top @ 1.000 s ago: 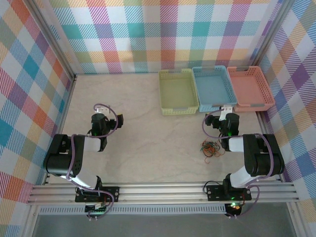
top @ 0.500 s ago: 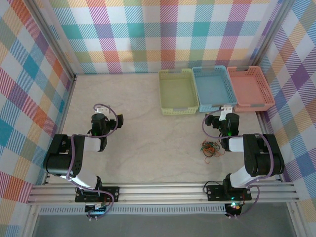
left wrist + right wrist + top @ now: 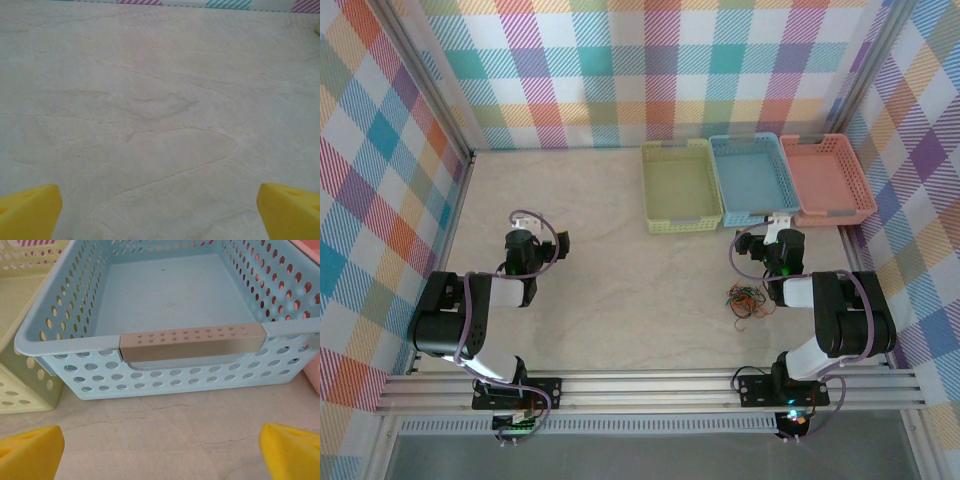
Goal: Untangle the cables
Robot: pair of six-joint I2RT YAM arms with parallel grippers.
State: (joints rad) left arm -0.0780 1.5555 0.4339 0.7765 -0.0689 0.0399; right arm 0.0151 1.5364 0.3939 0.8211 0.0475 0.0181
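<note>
The cables lie in a small tangle of thin red, orange, black and yellow-green wires on the table, just left of the right arm's forearm. My right gripper sits behind the tangle, facing the blue basket, open, with bare table between its yellow fingertips. My left gripper rests over bare table on the left side, far from the cables. It is open too, its yellow fingertips wide apart with nothing between them.
Three baskets stand in a row at the back right: yellow-green, blue and pink. Plaid walls enclose the table on three sides. A metal rail with the arm bases runs along the near edge.
</note>
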